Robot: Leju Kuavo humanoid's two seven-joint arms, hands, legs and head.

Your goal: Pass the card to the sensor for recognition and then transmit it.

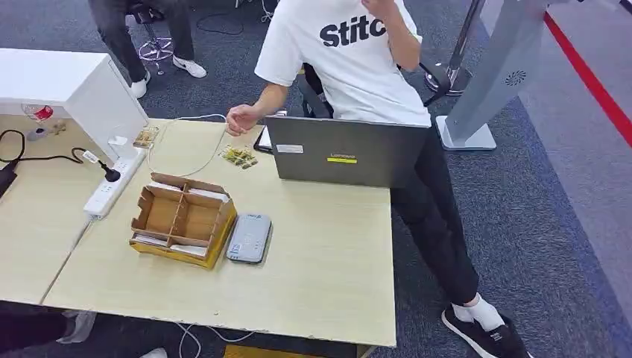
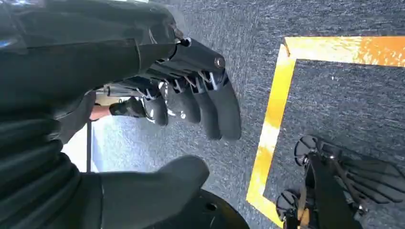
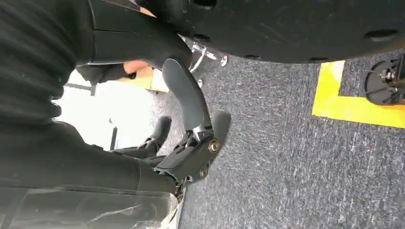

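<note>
Head view: pale wood-grain desk [image 1: 328, 268]; open cardboard organiser [image 1: 182, 221] with white cards [image 1: 170, 243] slotted along its edges; flat grey rounded sensor [image 1: 249, 237] just beside it; person [image 1: 373, 67] behind a grey laptop [image 1: 339, 153].

Left wrist view: left hand [image 2: 191, 105] over dark carpet, fingers apart, holding nothing.

Right wrist view: right hand [image 3: 191, 138] likewise spread, empty.

Risk: thin smooth cards wedged between dividers may slip or come out doubled.

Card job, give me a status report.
Left hand and right hand hang empty over carpet. Cardboard organizer beside grey sensor, untouched. Person sits behind laptop.
</note>
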